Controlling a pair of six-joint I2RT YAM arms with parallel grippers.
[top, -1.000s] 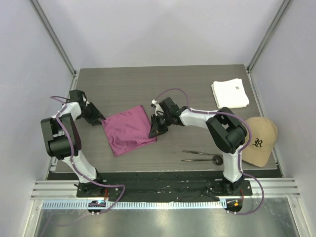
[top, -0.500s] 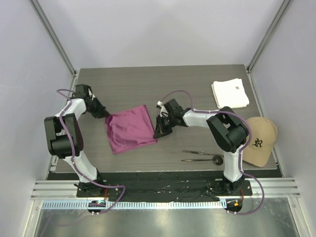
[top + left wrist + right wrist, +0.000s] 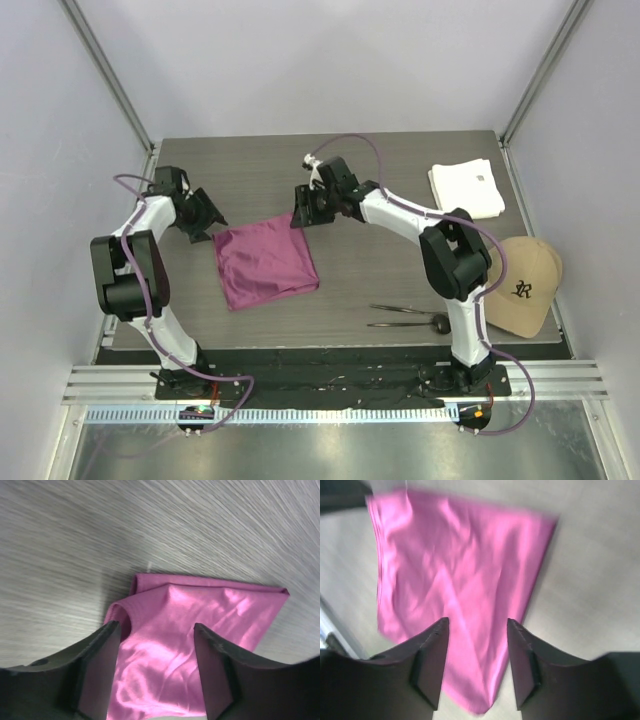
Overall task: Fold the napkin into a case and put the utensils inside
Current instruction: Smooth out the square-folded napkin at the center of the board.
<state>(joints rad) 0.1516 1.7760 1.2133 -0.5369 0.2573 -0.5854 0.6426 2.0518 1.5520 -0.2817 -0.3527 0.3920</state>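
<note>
Top external view: napkin (image 3: pixel 265 264) lies roughly folded left of centre on the bench (image 3: pixel 418 189), not yet a case, utensils (image 3: pixel 405 315) untouched near right; left fingers (image 3: pixel 95 680) and right fingers (image 3: pixel 427 660) stand apart, gripping nothing

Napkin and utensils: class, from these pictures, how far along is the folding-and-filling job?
Done: the napkin lies flat on the table, folded at least once; the wrist views show doubled edges. In hand: nothing gripped; the left gripper and right gripper hover open at its far corners. Left: more folds to make it long and narrow, then sliding in the utensils, which lie apart near the table's front edge.
</note>
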